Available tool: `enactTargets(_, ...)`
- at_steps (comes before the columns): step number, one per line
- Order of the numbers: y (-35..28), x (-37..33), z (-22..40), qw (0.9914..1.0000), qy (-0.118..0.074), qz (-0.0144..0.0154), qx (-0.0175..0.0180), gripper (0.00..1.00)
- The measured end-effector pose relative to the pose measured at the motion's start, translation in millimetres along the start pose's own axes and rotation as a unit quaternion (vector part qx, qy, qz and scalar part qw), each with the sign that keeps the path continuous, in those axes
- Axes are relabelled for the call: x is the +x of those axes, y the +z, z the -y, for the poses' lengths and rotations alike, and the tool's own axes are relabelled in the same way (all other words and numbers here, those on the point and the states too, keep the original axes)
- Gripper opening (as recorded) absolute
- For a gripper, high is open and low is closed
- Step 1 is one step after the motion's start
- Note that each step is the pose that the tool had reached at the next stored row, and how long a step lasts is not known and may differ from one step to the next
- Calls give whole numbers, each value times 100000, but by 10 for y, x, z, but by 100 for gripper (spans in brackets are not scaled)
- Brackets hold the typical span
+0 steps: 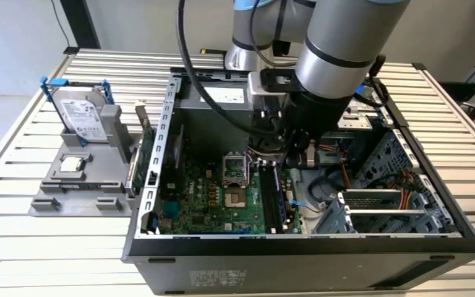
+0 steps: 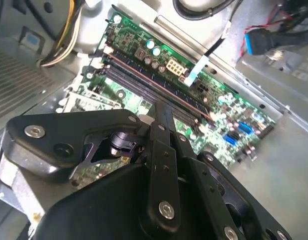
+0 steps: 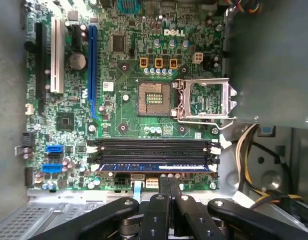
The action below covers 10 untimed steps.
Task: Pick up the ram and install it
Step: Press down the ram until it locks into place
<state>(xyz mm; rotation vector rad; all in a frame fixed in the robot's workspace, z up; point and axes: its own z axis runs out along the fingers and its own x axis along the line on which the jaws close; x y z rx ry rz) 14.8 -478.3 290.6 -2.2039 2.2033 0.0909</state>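
With the gripper (image 3: pixel 167 192) pinched shut (holding nothing) beside the ram (image 3: pixel 156 167) seated in its slot, pressing off-centre could crack the motherboard (image 3: pixel 129 100).

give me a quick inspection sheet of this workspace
surface: slatted metal table, carrying an open case
job's things: ram lies along a motherboard slot; whether it is fully seated cannot be told
clutter: hard drive upright in a grey holder, chip lying flat in the holder
grippers: pincer shut, tips just above the ram's edge, inside the case
cables: yellow wires beside the board; black cable along the arm
surroundings: pale wall behind; black post at the left, part of another table at the right
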Motion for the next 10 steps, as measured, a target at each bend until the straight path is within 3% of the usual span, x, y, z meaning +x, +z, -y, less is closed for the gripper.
enactTargets(3, -118, -8, -2, 100000, -5, -2, -2, 0)
enactTargets(10, -120, -8, -3, 100000, 22, 4, 4, 0)
